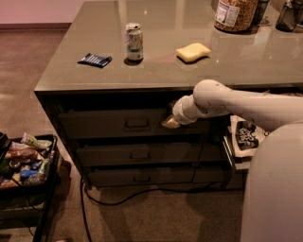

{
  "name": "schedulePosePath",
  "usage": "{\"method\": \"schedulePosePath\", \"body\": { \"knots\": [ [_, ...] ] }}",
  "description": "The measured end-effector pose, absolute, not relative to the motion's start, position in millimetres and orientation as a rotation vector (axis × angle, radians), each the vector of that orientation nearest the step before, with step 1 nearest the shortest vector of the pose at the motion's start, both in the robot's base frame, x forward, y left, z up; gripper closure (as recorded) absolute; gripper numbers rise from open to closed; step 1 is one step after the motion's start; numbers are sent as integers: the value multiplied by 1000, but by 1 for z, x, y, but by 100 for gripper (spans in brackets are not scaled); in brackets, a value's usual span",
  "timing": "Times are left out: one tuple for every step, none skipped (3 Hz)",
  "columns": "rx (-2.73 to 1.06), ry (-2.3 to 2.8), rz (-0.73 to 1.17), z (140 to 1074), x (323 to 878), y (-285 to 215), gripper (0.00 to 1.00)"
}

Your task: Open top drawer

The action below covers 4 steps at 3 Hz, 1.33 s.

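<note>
The top drawer [109, 124] is the highest of three dark grey-green drawers under the counter. Its tall flat front carries a small central pull handle [137, 124]. The front stands about level with the fronts below it. My gripper [169, 123] is at the end of my white arm [222, 101], which reaches in from the right. It is against the right part of the drawer front, just right of the handle and at the same height. The drawer's inside is hidden.
The counter top [156, 71] holds a can [134, 41], a yellow sponge [192, 52], a blue packet [94, 60] and a jar [235, 13]. A bin of snacks [23, 160] stands at the left. A narrower open drawer [244, 137] is at the right. A cable [142, 194] lies on the floor.
</note>
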<state>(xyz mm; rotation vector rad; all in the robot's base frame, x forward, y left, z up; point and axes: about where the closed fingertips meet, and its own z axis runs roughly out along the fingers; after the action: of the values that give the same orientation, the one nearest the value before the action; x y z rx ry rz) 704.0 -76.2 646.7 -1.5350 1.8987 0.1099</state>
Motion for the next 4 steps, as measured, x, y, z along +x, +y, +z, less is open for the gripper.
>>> {"method": "schedulePosePath", "body": {
  "knots": [
    [-1543, 1899, 113, 647, 704, -75, 62],
    [-1549, 1900, 116, 647, 705, -74, 59],
    [-1554, 1901, 121, 647, 706, -72, 55],
    [-1556, 1901, 124, 648, 707, -72, 53]
  ]
}}
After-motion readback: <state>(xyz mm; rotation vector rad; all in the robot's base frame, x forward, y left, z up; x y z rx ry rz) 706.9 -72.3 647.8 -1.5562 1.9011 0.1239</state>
